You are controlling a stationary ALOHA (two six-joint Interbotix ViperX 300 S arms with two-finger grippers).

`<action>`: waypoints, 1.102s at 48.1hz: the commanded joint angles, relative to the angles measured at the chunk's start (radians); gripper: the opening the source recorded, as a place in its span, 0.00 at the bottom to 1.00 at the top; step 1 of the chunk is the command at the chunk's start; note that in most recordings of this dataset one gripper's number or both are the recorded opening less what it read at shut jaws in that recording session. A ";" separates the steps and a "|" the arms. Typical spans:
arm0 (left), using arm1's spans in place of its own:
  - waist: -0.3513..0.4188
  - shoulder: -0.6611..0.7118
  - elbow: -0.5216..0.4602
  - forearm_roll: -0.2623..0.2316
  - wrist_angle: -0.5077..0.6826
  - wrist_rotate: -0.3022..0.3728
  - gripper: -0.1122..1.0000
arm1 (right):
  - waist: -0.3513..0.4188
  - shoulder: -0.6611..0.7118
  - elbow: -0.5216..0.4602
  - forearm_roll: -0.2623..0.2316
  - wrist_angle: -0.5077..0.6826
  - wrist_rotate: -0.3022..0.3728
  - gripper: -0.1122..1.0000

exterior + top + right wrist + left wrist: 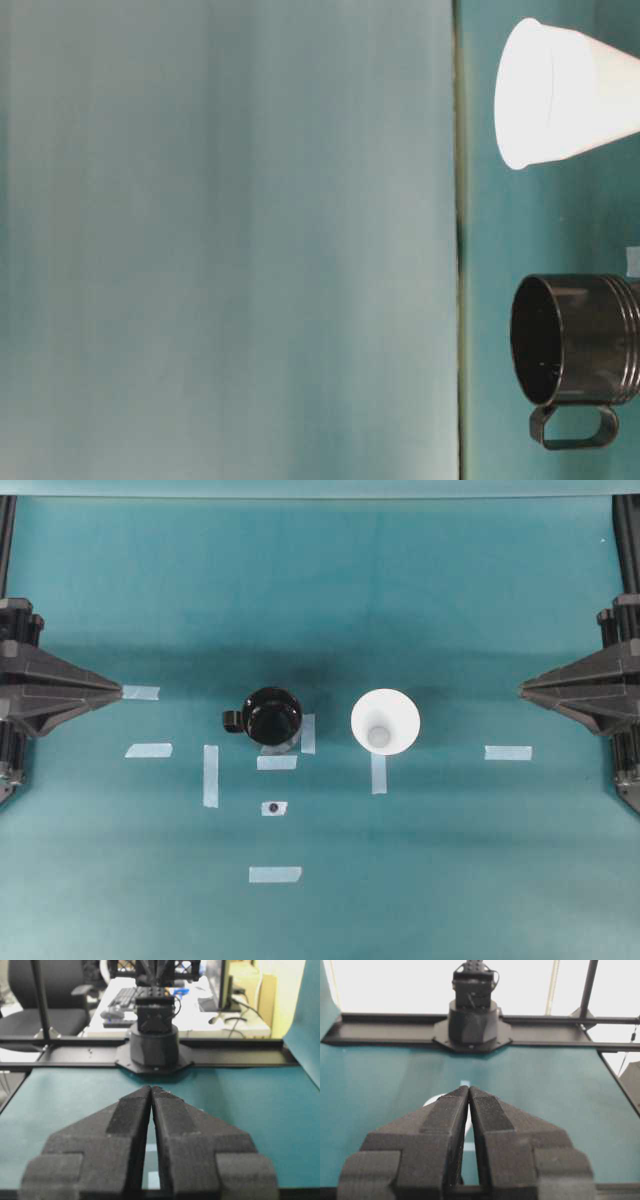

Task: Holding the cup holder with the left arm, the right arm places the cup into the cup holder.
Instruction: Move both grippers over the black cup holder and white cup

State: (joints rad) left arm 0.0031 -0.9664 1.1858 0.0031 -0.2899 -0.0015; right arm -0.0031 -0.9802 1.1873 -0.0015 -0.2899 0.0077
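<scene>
The black cup holder [271,718] stands upright at the table's middle, its stubby handle [232,721] pointing left. It also shows in the table-level view [577,340]. The white cup [385,721] stands upright to its right, apart from it, and shows in the table-level view [565,92]. A sliver of the cup [433,1101] peeks past my left fingers. My left gripper [120,691] is shut and empty at the far left, tips together [469,1087]. My right gripper [521,688] is shut and empty at the far right, tips together [151,1087].
Several light blue tape strips lie on the teal cloth, such as one [148,750] at left, one [508,752] at right and one [275,874] near the front. A small dark dot [273,808] sits on a tape patch.
</scene>
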 commanded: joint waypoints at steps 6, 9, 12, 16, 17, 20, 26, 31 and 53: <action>0.029 0.037 -0.038 0.006 0.064 -0.060 0.14 | 0.000 0.009 -0.003 0.080 -0.023 0.064 0.19; 0.037 0.043 -0.048 0.006 0.098 -0.060 0.13 | 0.000 0.011 -0.003 0.103 -0.028 0.117 0.13; 0.046 0.052 -0.054 0.006 0.129 -0.060 0.13 | -0.002 0.011 -0.006 0.103 -0.025 0.155 0.12; 0.063 0.075 -0.063 0.008 0.141 -0.058 0.13 | -0.008 0.014 -0.009 0.101 -0.014 0.175 0.12; 0.066 0.081 -0.064 0.009 0.143 -0.058 0.13 | -0.011 0.014 -0.011 0.101 -0.009 0.173 0.12; 0.074 0.106 -0.072 0.014 0.147 -0.055 0.13 | -0.025 0.028 -0.020 0.101 0.026 0.173 0.12; 0.077 0.163 -0.092 0.015 0.202 -0.041 0.13 | -0.057 0.087 -0.081 0.100 0.150 0.172 0.12; 0.080 0.215 -0.118 0.015 0.287 -0.018 0.13 | -0.080 0.156 -0.149 0.086 0.268 0.166 0.12; 0.083 0.413 -0.255 0.015 0.523 -0.003 0.13 | -0.117 0.457 -0.285 -0.014 0.535 0.166 0.12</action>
State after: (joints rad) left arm 0.0844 -0.5752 0.9756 0.0153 0.2148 -0.0061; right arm -0.1104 -0.6550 0.9434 -0.0107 0.2332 0.1703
